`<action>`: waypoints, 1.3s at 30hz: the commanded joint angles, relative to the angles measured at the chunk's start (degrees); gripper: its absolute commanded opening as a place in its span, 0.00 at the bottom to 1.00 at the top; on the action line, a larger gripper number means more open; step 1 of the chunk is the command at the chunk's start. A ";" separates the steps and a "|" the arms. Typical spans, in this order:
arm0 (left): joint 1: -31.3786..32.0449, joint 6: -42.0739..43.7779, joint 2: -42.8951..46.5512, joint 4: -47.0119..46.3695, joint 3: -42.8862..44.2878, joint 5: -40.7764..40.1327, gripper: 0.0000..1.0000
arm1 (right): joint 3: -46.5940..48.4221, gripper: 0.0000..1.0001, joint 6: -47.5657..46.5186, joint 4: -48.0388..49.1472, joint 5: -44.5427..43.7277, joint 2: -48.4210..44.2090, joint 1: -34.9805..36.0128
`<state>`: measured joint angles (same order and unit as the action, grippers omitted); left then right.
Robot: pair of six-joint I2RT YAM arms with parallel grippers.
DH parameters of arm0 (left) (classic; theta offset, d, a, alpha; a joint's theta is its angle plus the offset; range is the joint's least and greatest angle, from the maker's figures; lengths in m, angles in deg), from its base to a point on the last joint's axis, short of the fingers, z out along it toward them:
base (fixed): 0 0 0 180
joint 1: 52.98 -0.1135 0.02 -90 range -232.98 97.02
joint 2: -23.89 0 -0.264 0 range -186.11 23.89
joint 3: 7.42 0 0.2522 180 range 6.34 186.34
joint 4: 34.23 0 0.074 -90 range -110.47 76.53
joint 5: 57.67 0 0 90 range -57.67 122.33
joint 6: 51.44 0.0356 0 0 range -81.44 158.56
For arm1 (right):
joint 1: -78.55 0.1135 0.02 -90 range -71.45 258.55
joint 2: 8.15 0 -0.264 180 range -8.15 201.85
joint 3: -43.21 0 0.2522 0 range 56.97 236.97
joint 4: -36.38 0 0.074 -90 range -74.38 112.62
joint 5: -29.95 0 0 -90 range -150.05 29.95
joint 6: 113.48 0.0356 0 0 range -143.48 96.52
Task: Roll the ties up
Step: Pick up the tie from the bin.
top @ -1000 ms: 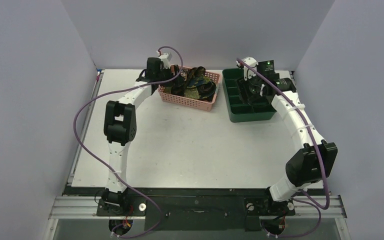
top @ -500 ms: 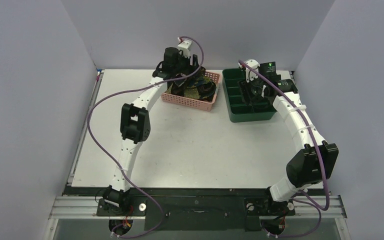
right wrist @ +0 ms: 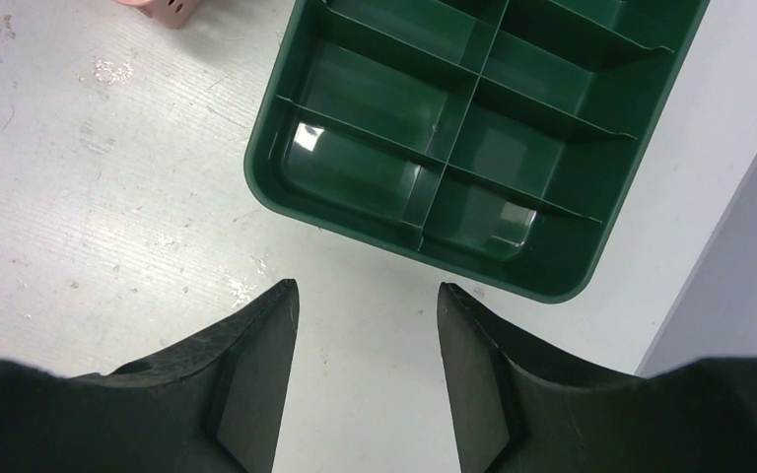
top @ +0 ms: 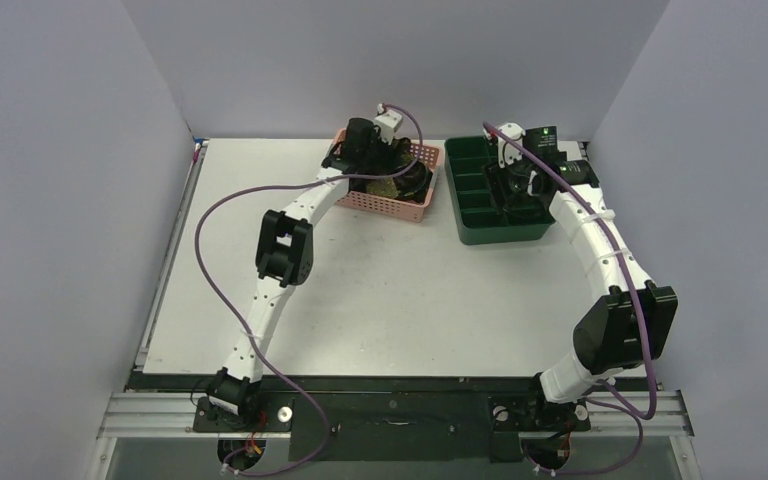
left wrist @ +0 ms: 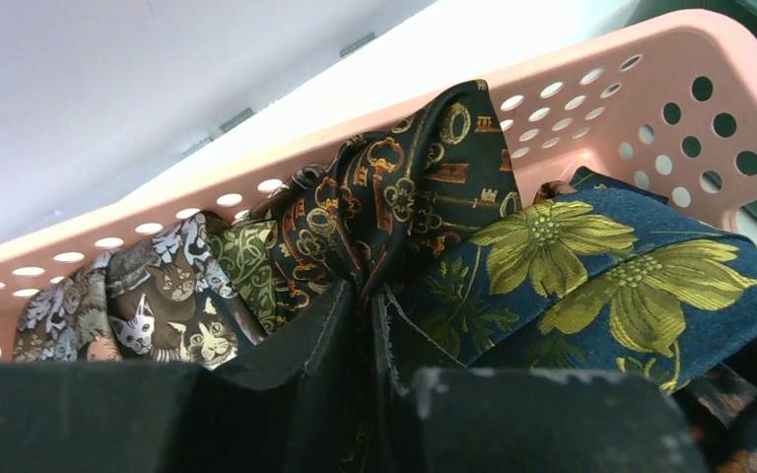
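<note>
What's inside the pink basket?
A heap of ties: cats, golden keys, yellow flowers. The basket bottom and any ties underneath are covered.

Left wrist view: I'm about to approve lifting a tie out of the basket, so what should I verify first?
1. Grip: the left gripper is closed on the key-print tie, with fabric between its fingers: ok.
2. Only one tie pinched: cannot tell; the floral tie lies right against the fingers.
3. Tie free to come out: not ok; it is packed among others in the basket.
4. Other arm ready: the right gripper is open and empty: ok.
5. Space to put it: the tray compartments in view are empty: ok.
</note>
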<state>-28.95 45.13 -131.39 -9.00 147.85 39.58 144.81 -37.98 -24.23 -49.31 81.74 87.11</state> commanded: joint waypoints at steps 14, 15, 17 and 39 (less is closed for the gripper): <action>-4.53 -7.62 36.51 -13.64 -35.77 23.76 0.00 | -3.77 0.49 -1.79 -0.29 5.44 -4.92 -0.52; -4.72 -7.62 38.67 -13.50 -37.91 25.71 0.00 | -3.82 0.49 -1.88 -0.32 6.14 -4.90 -0.53; -4.96 -7.01 41.54 -13.42 -40.69 28.26 0.00 | -3.59 0.49 -2.07 -0.34 8.87 -4.56 -0.48; -7.04 -11.12 34.21 -5.84 -4.97 20.76 0.00 | 3.43 0.50 -0.60 4.22 11.37 -0.32 6.68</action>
<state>-34.66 35.86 -93.18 -15.95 130.37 63.51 145.44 -39.27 -22.74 -36.65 81.39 93.97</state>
